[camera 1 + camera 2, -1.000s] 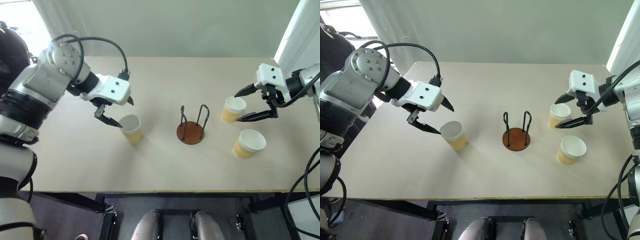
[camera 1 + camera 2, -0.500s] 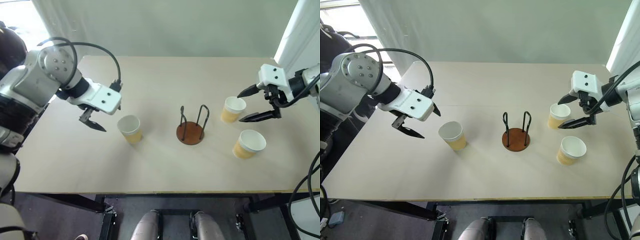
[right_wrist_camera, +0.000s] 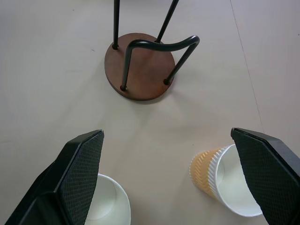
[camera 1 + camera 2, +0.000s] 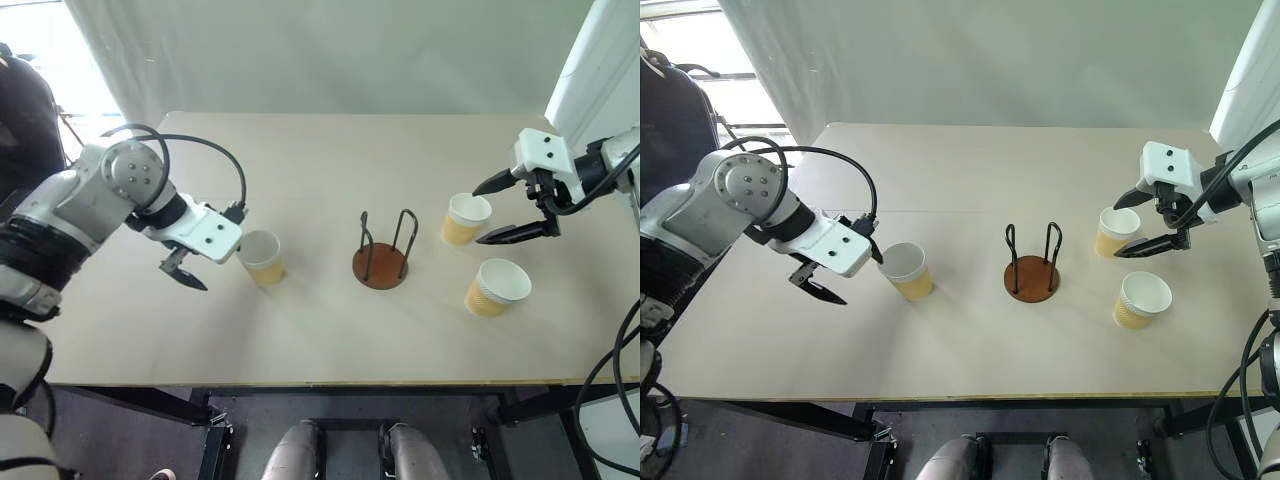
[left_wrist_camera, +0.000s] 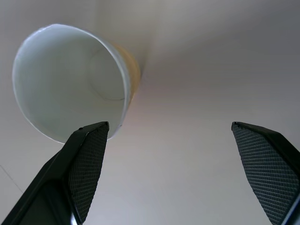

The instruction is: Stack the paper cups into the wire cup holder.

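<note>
Three paper cups stand upright on the table: one left of centre (image 4: 262,256) and two on the right (image 4: 466,218) (image 4: 497,287). Between them stands the wire cup holder (image 4: 383,262), empty, with a brown disc base and black loops. My left gripper (image 4: 213,263) is open and low beside the left cup, on its outer side. In the left wrist view that cup (image 5: 70,79) lies off to one finger's side, not between the fingers. My right gripper (image 4: 479,214) hangs open above the space between the two right cups. Its wrist view shows the holder (image 3: 140,65) ahead.
The table (image 4: 330,340) is a plain beige top with its front edge near me. A pale curtain hangs behind the far edge. Black cables run along both arms.
My left gripper has dropped and moved left, from above the left cup to low beside it. The right gripper and all three cups have stayed put.
</note>
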You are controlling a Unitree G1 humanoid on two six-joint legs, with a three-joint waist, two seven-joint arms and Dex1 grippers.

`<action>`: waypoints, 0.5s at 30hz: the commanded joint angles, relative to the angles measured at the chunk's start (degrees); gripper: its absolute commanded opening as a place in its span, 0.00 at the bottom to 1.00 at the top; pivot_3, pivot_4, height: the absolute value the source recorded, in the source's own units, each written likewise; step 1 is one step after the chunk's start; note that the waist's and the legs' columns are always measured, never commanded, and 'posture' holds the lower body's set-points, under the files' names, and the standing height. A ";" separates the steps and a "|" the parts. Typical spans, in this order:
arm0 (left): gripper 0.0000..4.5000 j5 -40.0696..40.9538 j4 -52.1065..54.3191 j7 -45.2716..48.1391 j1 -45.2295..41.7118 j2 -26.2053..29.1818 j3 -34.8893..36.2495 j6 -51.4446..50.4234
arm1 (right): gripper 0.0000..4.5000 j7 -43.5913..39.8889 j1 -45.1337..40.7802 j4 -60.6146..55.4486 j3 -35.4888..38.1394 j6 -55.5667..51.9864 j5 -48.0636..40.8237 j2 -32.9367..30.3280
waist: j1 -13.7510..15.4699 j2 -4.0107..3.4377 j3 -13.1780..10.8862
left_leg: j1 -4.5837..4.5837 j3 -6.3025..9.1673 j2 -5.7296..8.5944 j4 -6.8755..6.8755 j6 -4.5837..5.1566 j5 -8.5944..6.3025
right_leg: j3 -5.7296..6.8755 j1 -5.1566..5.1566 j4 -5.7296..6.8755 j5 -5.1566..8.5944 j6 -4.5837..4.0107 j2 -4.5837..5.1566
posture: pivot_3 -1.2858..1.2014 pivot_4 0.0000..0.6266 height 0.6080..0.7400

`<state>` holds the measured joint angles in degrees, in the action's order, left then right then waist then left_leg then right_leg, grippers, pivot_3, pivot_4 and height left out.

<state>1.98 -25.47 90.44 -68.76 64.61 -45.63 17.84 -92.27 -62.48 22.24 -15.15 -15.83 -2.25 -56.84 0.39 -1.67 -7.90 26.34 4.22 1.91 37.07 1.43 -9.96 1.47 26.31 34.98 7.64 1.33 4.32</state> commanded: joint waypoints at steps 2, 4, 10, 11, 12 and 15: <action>1.00 -1.53 -3.17 2.06 -0.49 -1.75 4.49 2.58 | 0.99 -0.23 -1.05 -1.62 0.42 -0.04 -0.67 -0.60 | 0.00 0.00 0.00 | 0.00 0.00 0.00 0.00 0.00 0.00 | 0.01 0.00 0.01 0.00 0.00 0.00 | 0.52 0.24 1.00; 1.00 -1.30 -3.54 2.06 -0.37 -2.12 4.94 2.65 | 0.99 -0.23 -1.01 -1.54 0.46 0.04 -0.64 -0.70 | -0.04 0.00 0.00 | 0.00 0.00 0.00 0.00 0.00 0.00 | 0.01 0.00 -0.01 -0.01 -0.01 0.00 | 0.52 0.24 1.00; 1.00 -1.80 -4.03 2.06 1.65 -3.57 6.93 3.84 | 0.99 -0.23 -0.62 -2.08 0.57 -0.22 -0.94 -0.66 | -0.04 0.00 0.00 | -0.01 0.00 -0.01 0.00 0.00 0.00 | 0.01 0.00 -0.01 -0.01 -0.01 0.00 | 0.52 0.24 1.00; 1.00 -1.96 -3.96 2.06 2.14 -3.82 7.35 4.41 | 0.99 -0.23 -0.58 -2.15 0.57 -0.25 -0.99 -0.64 | -0.04 0.00 0.00 | -0.02 -0.01 0.00 0.00 0.01 0.00 | 0.01 0.00 0.00 -0.01 -0.01 0.00 | 0.52 0.24 1.00; 1.00 -2.02 -3.94 2.06 2.56 -4.30 7.84 4.32 | 0.99 -0.23 -0.57 -2.13 0.59 -0.25 -0.96 -0.57 | -0.04 0.00 0.00 | -0.02 -0.01 -0.01 0.00 0.01 0.00 | 0.01 0.00 0.01 -0.01 -0.01 0.00 | 0.52 0.24 1.00; 1.00 -2.58 -3.67 2.06 3.73 -6.06 9.41 3.46 | 0.99 -0.23 -0.46 -2.11 0.69 -0.26 -0.84 -0.32 | 0.02 0.00 0.00 | -0.01 0.00 0.00 0.01 0.02 0.02 | 0.02 0.00 0.02 -0.01 -0.02 0.00 | 0.52 0.24 1.00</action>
<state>-0.33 -29.44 90.47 -64.96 58.70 -39.13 21.23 -92.27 -62.43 21.61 -15.16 -16.06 -2.33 -56.79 0.41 -1.67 -7.90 26.34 4.22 1.90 37.08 1.45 -9.94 1.49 26.31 35.01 7.62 1.32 4.33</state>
